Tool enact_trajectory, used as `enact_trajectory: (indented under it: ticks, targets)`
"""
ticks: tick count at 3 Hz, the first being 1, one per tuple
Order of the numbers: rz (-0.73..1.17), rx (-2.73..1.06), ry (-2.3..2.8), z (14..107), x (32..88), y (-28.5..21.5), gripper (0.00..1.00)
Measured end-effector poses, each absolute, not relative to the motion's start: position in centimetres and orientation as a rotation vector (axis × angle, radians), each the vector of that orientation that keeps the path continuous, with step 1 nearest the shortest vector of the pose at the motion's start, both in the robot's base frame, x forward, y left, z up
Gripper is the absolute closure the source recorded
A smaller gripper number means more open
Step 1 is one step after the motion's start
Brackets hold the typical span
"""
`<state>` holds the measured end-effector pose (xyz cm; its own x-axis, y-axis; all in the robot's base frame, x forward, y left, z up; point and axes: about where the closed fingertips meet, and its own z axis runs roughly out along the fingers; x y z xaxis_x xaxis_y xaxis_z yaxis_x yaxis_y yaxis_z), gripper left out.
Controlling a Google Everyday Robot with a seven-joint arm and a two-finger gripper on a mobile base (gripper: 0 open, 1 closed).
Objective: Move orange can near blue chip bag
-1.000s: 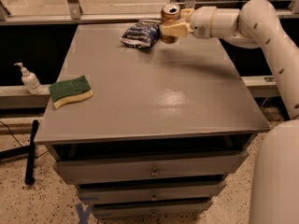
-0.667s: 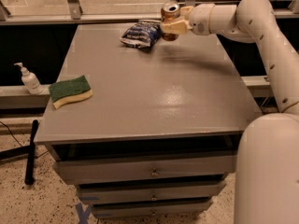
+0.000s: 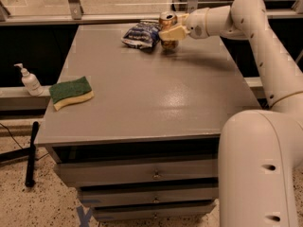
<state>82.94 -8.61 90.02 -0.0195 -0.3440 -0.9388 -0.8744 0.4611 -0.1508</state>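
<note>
The gripper point(image 3: 169, 32), over the far edge of the matte grey table point(image 3: 142, 108), is clamping tan fingers point(image 3: 176, 31) around the shiny cylindrical orange can point(image 3: 167, 19), just right of the crinkled glossy blue chip bag point(image 3: 140, 34). The can is sitting slightly lower than a moment ago. The fingers are hiding its middle.
</note>
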Motion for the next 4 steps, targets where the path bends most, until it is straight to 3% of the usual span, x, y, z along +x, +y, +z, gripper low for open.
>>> enact_trajectory:
  ticks: [1, 4]
  targets:
    - [0.675, -1.075, 1.638, 88.8, 82.8, -8.1, 0.83]
    - [0.820, -1.039, 1.661, 88.1, 82.6, -6.8, 0.13]
